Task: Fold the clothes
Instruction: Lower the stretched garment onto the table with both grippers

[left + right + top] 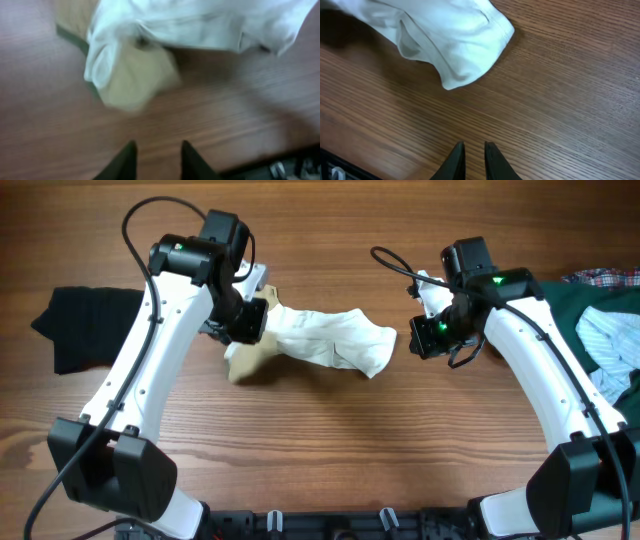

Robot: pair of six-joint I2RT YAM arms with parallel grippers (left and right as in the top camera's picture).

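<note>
**Cream garment lies crumpled between two empty grippers**

Nearest the arm bases, a bare stretch of the wooden table [330,450] is seen. In the left wrist view, the left gripper [158,145] is shown with its fingers apart and nothing between them, held above the wood. Just beyond it the cream-white garment [200,20] is bunched up, with a tan patch [135,80] folded out at its near-left corner and an olive edge beside that. In the right wrist view, the right gripper [475,145] is shown with only a narrow gap between its fingers, also empty. A rounded end of the same garment lies ahead of it, apart from the fingertips.

From overhead, the garment is stretched across the middle of the table between the two grippers. Off to the left a black garment [85,325] lies flat. At the right edge a dark green garment [590,305], a pale blue striped one [615,340] and a plaid one [605,277] are heaped together.
</note>
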